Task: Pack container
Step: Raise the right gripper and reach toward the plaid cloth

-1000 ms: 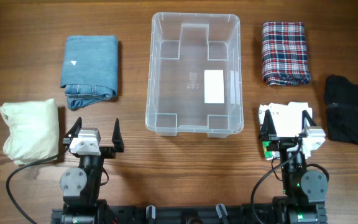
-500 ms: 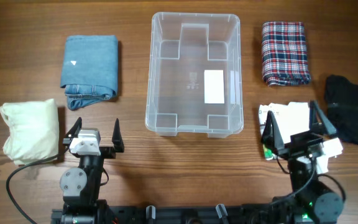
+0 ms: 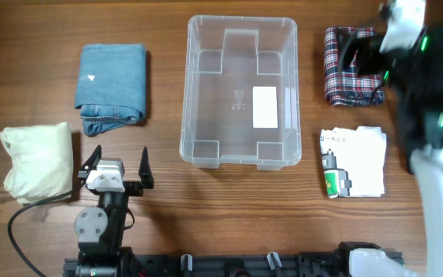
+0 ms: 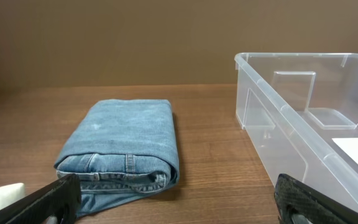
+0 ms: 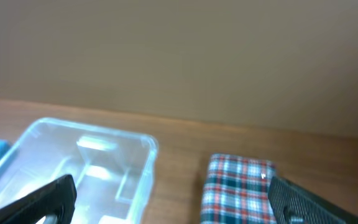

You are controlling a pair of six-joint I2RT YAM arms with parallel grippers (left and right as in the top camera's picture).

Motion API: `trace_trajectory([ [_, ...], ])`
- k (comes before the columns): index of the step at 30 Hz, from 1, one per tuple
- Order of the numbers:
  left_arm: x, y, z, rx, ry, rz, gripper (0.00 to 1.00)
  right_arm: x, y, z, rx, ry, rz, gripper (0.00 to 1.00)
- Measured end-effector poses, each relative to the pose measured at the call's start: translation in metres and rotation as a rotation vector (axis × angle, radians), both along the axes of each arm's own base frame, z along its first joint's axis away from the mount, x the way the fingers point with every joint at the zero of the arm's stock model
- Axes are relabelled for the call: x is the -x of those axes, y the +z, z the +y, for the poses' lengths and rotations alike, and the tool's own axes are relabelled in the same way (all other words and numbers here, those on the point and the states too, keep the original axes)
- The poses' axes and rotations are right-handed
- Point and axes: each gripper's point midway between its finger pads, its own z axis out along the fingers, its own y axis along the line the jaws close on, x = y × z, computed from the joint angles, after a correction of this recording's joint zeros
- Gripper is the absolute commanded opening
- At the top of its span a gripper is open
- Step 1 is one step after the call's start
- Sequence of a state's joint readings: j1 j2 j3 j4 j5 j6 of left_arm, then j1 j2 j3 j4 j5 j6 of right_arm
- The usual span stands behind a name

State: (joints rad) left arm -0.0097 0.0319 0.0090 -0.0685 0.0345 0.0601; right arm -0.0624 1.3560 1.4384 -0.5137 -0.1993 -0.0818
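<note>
- The container [image 3: 221,115] stood upright in the upper middle of the overhead frame on the wooden table [image 3: 229,208]. Nothing lay inside it, and a white label [image 3: 264,107] showed on its floor.
- The left gripper [image 3: 118,164] sat at lower left with its jaws spread wide and nothing between them.
- The right gripper [image 5: 178,200] also had its jaws wide apart and held nothing. Its wrist view looked down on the container's corner and a folded plaid garment [image 3: 351,69].
- The right arm [image 3: 418,69] appeared blurred at upper right, overlapping the plaid garment's right side.
- Folded jeans [image 3: 111,77] lay at upper left, with a cream cloth [image 3: 37,160] at the left edge below them.
- A white printed packet [image 3: 356,161] lay near the container's lower right corner, not touching it.
</note>
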Motion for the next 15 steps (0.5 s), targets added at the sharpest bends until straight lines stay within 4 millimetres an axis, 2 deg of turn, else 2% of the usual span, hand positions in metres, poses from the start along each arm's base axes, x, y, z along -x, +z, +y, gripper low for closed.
trace_trajectory([
  [3,0.0,0.0,0.0,0.0,0.0,0.0,1.0,-0.028,-0.012,-0.019,-0.042,-0.023,0.086,1.0],
  [9,0.0,0.0,0.0,0.0,0.0,0.0,1.0,-0.049,-0.07,-0.017,-0.084,-0.002,0.239,1.0],
  [15,0.0,0.0,0.0,0.0,0.0,0.0,1.0,-0.072,-0.153,-0.028,-0.064,-0.038,0.413,1.0],
])
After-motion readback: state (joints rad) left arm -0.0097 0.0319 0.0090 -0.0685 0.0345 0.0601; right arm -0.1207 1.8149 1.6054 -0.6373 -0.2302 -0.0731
